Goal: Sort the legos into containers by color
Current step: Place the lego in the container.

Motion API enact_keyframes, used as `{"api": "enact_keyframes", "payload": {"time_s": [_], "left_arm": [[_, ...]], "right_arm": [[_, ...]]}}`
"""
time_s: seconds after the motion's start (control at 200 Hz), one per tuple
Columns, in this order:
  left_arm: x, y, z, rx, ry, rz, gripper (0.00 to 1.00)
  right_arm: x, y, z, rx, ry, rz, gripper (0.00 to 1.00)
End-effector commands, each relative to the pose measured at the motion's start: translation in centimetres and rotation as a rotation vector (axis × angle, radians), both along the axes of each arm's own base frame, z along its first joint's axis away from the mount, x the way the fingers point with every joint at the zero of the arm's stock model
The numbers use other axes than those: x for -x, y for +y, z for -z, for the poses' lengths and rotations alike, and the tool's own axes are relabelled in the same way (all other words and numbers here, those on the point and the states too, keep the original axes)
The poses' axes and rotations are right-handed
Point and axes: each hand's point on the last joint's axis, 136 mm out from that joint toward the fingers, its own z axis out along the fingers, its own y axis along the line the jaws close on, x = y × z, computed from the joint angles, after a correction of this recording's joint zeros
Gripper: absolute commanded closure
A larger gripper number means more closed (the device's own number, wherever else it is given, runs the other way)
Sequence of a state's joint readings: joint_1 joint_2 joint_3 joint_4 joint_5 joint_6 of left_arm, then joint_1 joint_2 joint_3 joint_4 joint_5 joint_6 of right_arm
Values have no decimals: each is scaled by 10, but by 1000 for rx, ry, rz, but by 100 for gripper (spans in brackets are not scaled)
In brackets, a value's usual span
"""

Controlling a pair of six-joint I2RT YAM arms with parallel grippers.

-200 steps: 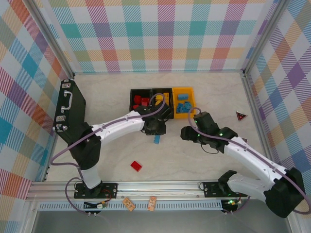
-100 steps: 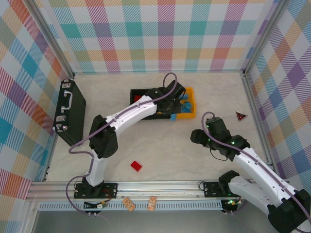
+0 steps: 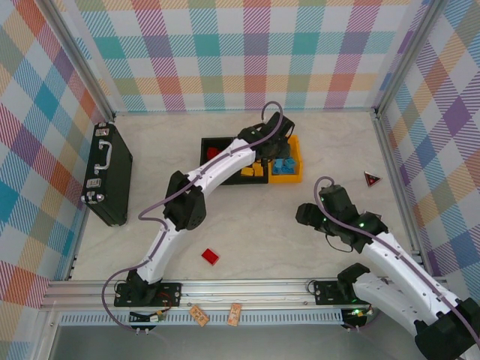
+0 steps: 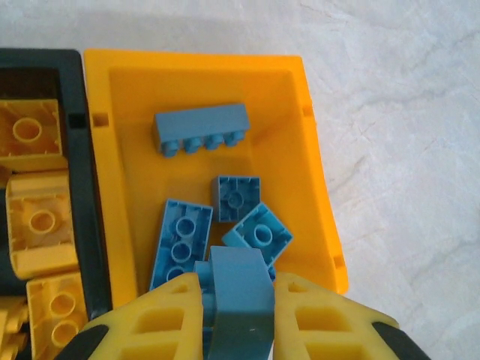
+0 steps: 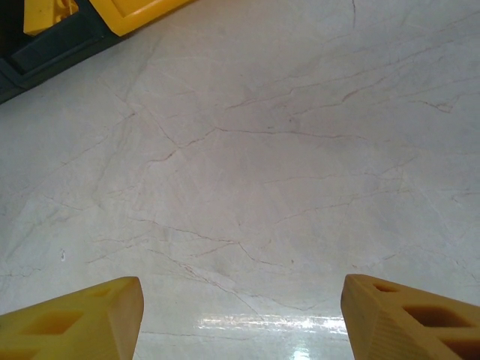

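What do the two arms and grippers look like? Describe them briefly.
Both the left arm and right arm have white links, black joints and a looping lilac cable. The left gripper and right gripper carry yellow-orange fingers with hollow cut-outs.

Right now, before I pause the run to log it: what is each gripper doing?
Left gripper: closed on a blue lego, above the orange-yellow bin.
Right gripper: open, holding nothing.
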State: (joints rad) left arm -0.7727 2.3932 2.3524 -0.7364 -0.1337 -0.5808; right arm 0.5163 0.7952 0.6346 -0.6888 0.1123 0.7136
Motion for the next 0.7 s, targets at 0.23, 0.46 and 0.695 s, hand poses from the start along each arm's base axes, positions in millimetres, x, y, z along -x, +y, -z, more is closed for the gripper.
{"api": "enact_keyframes", "payload": {"time_s": [0.23, 0.46, 0.695], "left_arm": [[-35, -5, -4, 32, -84, -19, 69], [-23, -2, -20, 36, -68, 9, 56], [19, 5, -55, 65, -63, 82, 54]], "right_arm": [[3, -5, 1, 0, 11, 25, 29], [-2, 0, 1, -7, 13, 18, 29], [-7, 9, -5, -21, -8, -30, 29]]}}
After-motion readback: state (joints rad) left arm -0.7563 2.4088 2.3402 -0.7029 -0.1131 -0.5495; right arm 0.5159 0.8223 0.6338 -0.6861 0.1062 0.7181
